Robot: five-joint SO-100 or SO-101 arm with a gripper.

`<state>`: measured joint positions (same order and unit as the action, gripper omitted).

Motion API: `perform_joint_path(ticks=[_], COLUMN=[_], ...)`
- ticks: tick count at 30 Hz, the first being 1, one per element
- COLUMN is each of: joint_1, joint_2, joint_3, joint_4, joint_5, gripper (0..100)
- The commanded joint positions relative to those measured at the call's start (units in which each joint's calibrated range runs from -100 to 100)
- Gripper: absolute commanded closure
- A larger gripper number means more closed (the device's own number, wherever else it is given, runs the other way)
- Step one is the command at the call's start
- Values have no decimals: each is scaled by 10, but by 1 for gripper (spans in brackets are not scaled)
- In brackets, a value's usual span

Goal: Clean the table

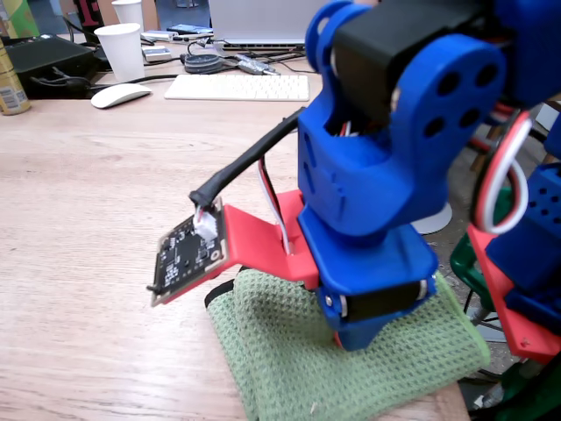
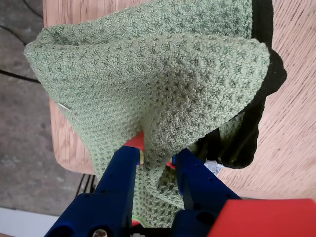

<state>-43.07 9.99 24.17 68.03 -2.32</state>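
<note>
Beige wood-grain table point(image 1: 96, 228) fills most of the fixed view & runs to a cluttered far edge; in wrist view its rounded corner shows, w/ grey floor point(image 2: 22, 138) beyond. That table is what I'm meant to clean, and it sits right under me.

My gripper point(image 2: 158, 159) is clamped on the green cloth point(image 2: 163, 84): wrist view shows the two blue fingers either side of a pinched fold, fabric bunched up between them. I judge the grip is at a fold so the cloth hangs as a pad I can drag across the wood rather than a flat sheet that slides away. Fixed view has the cloth point(image 1: 289, 351) lying on the table near its front edge, just below my wrist, prob. because a wipe starts from the near corner. A dark thing, black, shows behind the cloth in wrist view; can't tell what it is.

My cam board point(image 1: 187, 254) sticks out on its red bracket, angled down at the cloth, so the grip stays in sight.

Count, far edge and near edge in fixed view:
- 2 white cups point(image 1: 121, 48)
- 1 white mouse point(image 1: 120, 95)
- 1 white keyboard point(image 1: 237, 87)
- 1 can point(image 1: 10, 83), partly cut off at left
- 1 cloth, 1 gripper

Other bits back there are too small to name. All of it is well apart from the cloth, so the near stretch is free for wiping. Risk, as I judge it: cloth is near the table edge and could drag off.
</note>
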Motion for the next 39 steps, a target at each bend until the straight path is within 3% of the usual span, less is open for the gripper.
perform_joint_path(ticks=[1,4,8,13,23,26,35,39], joint_1=[-23,6,141,366,656,759,860,901], joint_2=[47,65,63,62,61,73,208,222], joint_3=[10,12,12,6,-7,-92,-341,-377], joint_4=[20,24,22,18,18,23,48,58], joint_5=[2,3,9,68,135,153,172,174], gripper=[99,100,100,100,100,100,100,100])
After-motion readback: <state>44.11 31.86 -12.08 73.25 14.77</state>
